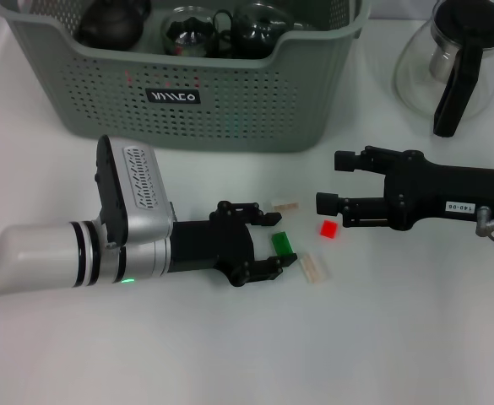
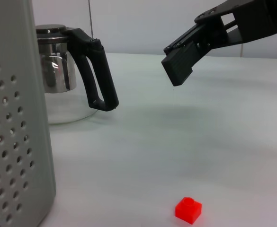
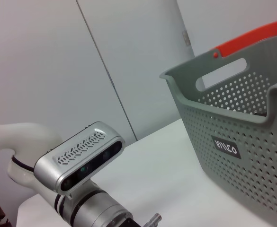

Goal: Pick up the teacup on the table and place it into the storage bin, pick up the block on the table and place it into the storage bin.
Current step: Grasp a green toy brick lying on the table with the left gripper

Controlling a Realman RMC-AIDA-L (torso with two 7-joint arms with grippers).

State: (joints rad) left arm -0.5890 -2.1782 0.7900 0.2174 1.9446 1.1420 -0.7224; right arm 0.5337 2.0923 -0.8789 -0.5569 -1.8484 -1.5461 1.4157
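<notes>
The grey-green storage bin (image 1: pixel 221 93) stands at the back and also shows in the right wrist view (image 3: pixel 233 123). Inside it lie a glass teacup (image 1: pixel 187 32), a second glass cup (image 1: pixel 259 21) and a dark round pot (image 1: pixel 111 21). A green block (image 1: pixel 282 245) lies on the table between the fingertips of my left gripper (image 1: pixel 272 244), which is open around it. Just to its right is a red block (image 1: pixel 328 229) (image 2: pixel 188 209). My right gripper (image 1: pixel 338 182) hovers open and holds nothing, right of the red block.
Two beige blocks (image 1: pixel 285 205) (image 1: pixel 313 267) lie beside the green one. A glass teapot with a black handle (image 1: pixel 458 59) (image 2: pixel 67 90) stands at the back right. The bin's wall (image 2: pixel 15 123) is close beside the left wrist.
</notes>
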